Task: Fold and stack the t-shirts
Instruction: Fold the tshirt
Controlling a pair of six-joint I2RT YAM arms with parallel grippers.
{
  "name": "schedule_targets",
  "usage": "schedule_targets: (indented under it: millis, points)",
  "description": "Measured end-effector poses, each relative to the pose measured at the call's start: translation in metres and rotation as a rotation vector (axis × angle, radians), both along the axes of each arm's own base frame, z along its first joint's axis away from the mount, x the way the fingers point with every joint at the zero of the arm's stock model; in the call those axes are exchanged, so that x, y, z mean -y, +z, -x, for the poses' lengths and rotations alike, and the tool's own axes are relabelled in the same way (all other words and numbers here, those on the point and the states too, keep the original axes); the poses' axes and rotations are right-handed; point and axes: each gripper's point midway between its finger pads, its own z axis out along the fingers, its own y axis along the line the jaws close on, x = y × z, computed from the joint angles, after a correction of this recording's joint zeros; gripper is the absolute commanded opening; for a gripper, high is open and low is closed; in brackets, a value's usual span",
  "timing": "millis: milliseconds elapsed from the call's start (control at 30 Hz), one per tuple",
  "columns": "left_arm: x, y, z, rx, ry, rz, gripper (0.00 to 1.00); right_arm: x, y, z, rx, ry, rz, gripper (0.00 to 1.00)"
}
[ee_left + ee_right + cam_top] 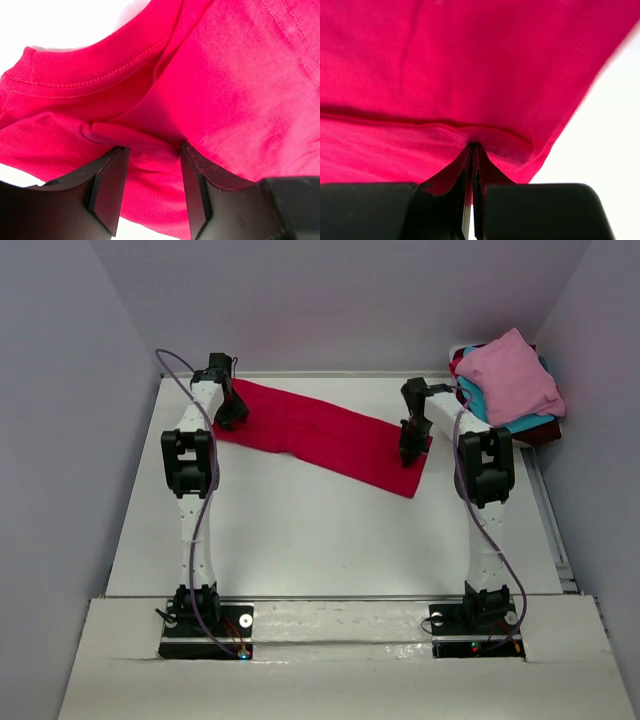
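Note:
A crimson-red t-shirt (320, 435) lies stretched as a long band across the far half of the table. My left gripper (232, 415) is at its left end, by the ribbed collar (90, 70). In the left wrist view the left gripper (150, 150) is open, its fingers set down on either side of a bunched fold of the red t-shirt (240, 90). My right gripper (410, 452) is at the shirt's right end. The right wrist view shows this gripper (474, 147) shut on a pinch of the red cloth (470, 65) near a hemmed edge.
At the back right corner sits a pile of other t-shirts: a light pink one (510, 375) on top, teal-blue (488, 408) under it and dark maroon (540, 432) at the bottom. White table (320, 540) stretches between the shirt and the arm bases. Grey walls close in on both sides.

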Motion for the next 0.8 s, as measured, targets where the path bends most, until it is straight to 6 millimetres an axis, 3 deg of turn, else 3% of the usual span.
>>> schedule_targets:
  millis: [333,800]
  points:
    - [0.018,-0.001,-0.012,0.028,-0.038,-0.003,0.55,-0.045,-0.001,0.066,-0.114,0.140,-0.014,0.09]
    - [0.027,-0.002,-0.017,0.037,-0.078,-0.070,0.55,-0.063,0.010,0.160,-0.236,0.267,-0.005,0.09]
